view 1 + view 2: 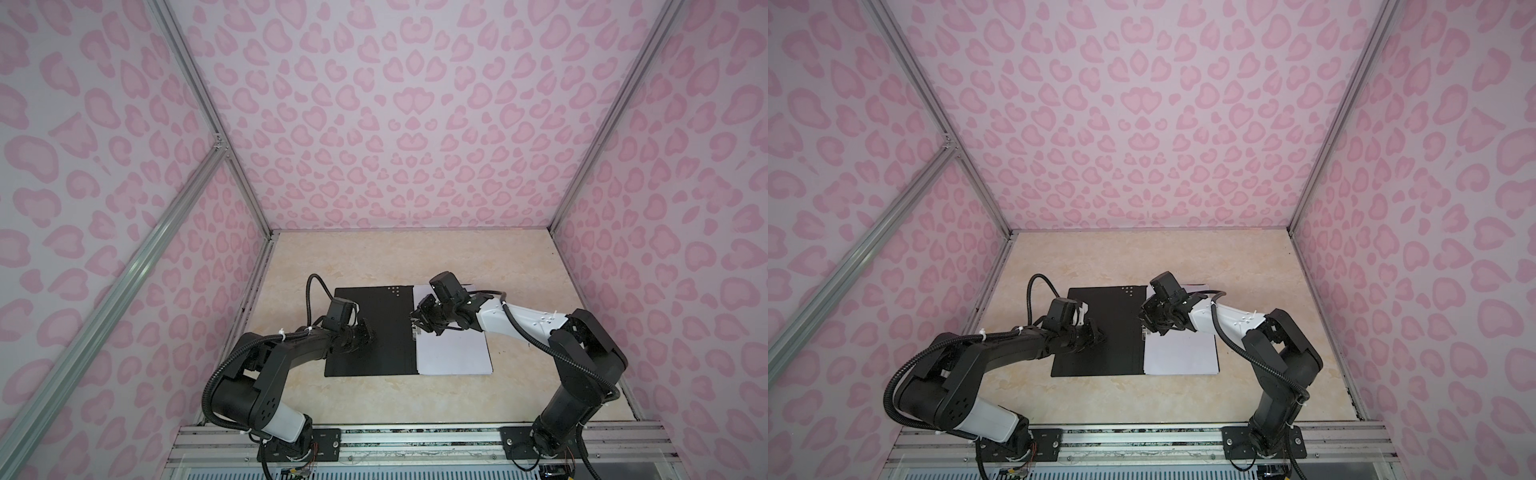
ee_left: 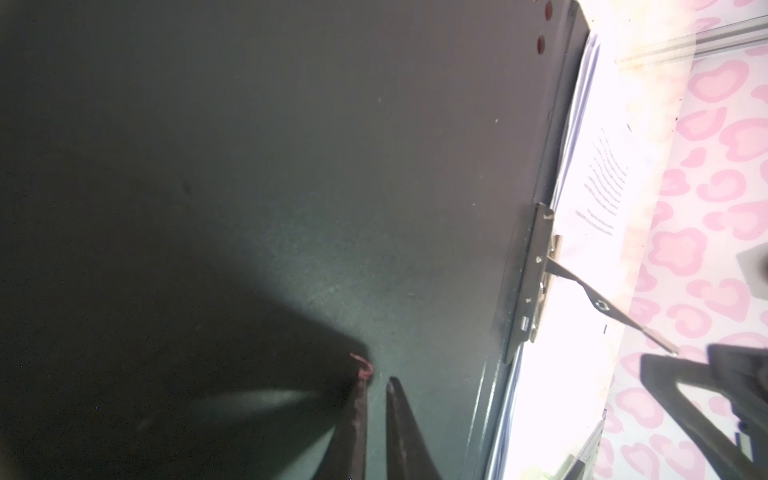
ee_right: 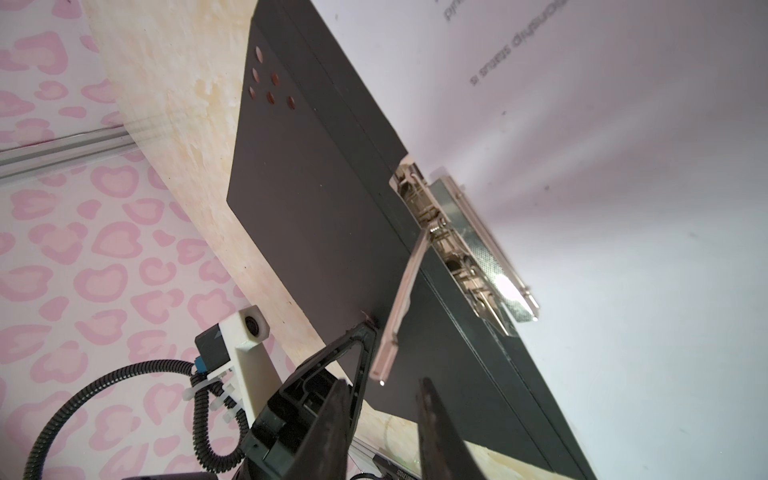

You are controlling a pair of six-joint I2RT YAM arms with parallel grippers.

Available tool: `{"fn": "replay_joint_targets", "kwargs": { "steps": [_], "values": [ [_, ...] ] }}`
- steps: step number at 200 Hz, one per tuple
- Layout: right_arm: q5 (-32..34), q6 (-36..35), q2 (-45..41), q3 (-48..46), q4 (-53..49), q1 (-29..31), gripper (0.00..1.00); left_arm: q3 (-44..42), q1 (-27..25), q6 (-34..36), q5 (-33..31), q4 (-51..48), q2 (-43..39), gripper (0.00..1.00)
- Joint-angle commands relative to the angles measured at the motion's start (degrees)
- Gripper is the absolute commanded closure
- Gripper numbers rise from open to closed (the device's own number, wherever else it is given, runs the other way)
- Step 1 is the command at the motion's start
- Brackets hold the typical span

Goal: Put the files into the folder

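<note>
As the spread right end effector [image 3: 383, 382] is hovering, the files [image 1: 453, 353] are awaiting clamping. Pushing the raised lever [image 3: 399, 303] down is probably following.

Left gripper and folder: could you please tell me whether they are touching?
Touching. The left wrist view shows the left gripper tip meeting its shadow on the folder.

Parted right claw [image 3: 381, 384] near folder clip [image 3: 461, 245]

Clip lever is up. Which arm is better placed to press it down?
Right. The right gripper hangs open at the raised lever beside the papers; the left gripper sits over the folder cover, away from it.
</note>
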Motion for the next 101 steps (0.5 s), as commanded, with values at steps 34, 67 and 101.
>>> {"fn": "replay_joint_targets", "kwargs": {
  "steps": [34,67,101],
  "values": [
    [-0.44,1.11,1.37,-0.34,1.47,-0.18,0.75,-0.82,0.03,0.08,-6.31,-10.09,1.37,0.85],
    [-0.44,1.29,1.48,-0.98,1.90,-0.20,0.80,-0.87,0.03,0.06,-6.16,-9.78,1.78,0.85],
    [-0.53,1.57,1.48,-1.69,2.82,-0.22,0.85,-0.67,0.03,0.14,-6.09,-9.83,2.10,0.85]
  ]
}}
